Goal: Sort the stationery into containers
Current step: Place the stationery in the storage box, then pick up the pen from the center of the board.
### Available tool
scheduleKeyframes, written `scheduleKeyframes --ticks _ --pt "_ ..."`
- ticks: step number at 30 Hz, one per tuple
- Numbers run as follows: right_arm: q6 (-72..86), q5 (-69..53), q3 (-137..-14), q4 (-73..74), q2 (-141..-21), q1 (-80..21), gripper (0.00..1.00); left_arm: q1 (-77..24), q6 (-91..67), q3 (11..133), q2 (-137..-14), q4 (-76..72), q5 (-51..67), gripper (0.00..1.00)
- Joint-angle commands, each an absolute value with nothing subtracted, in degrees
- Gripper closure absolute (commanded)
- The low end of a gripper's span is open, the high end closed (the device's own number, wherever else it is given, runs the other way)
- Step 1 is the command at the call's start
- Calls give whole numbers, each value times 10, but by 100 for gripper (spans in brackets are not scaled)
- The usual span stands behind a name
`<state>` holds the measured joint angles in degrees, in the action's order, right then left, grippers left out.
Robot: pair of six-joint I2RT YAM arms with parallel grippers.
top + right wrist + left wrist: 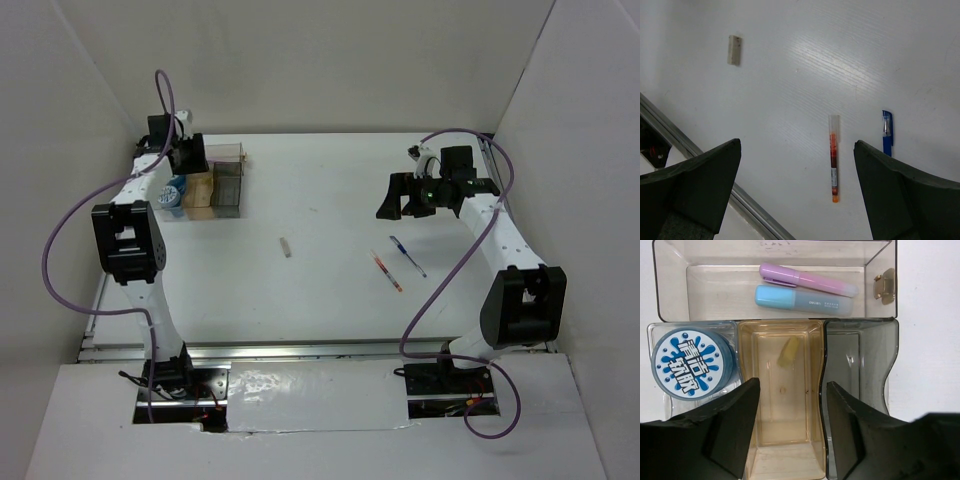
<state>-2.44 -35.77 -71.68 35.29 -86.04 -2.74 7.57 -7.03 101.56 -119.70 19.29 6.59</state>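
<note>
The clear organiser (229, 188) stands at the far left. In the left wrist view its walls (656, 287) hold a pink marker (807, 281) and a pale-blue bar (802, 299) in the back compartment. A round blue tub (692, 362) sits in the left one and a tan stub (788, 351) in the tan middle one. My left gripper (792, 385) is open and empty above the tan compartment. My right gripper (797, 145) is open and empty, high over the red-orange pen (833, 157), the blue pen (887, 132) and another tan stub (734, 49). All three lie on the table.
The smoky dark grey compartment (855, 365) holds nothing. The metal rail (715, 172) at the table's near edge shows below the right gripper. White walls enclose the table. In the top view the pens (387, 271) lie right of centre and the stub (286, 247) near the middle.
</note>
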Motion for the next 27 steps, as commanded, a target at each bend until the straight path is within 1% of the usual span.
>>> scheduleKeyframes --ticks 1,4,5,6,7,8,9,10,12,15,16,22,27 --pt "-29 -364 -737 354 -863 -32 0 73 -61 1036 -1183 190 41 32" --pt "-29 -362 -738 356 -859 -33 0 75 -64 1028 -1157 215 65 38" --pt "-29 -361 -737 357 -857 -33 0 72 -70 1009 -1141 214 89 42" --pt "-29 -359 -736 354 -853 -33 0 65 -70 988 -1101 204 101 43" --pt "-29 -359 -734 353 -850 -33 0 58 -69 938 -1080 200 105 44" --pt "-29 -358 -730 352 -848 -33 0 33 -64 911 -1057 196 103 45" --pt "-28 -356 -728 351 -844 -33 0 18 -64 856 -1010 186 98 45" --pt "-29 -355 -724 351 -843 -33 0 -18 -66 827 -990 179 93 45" --pt "-28 -352 -723 348 -840 -33 0 -48 -87 751 -932 162 70 41" --pt "-27 -352 -724 350 -841 -33 0 -121 -135 695 -898 168 36 38" --pt "-27 -352 -725 351 -842 -33 0 -136 -171 692 -898 177 18 37" --pt "-26 -350 -727 351 -843 -33 0 -206 -256 706 -962 235 -67 33" --pt "-27 -345 -719 345 -839 -32 0 -256 -275 722 -1012 235 -100 33"
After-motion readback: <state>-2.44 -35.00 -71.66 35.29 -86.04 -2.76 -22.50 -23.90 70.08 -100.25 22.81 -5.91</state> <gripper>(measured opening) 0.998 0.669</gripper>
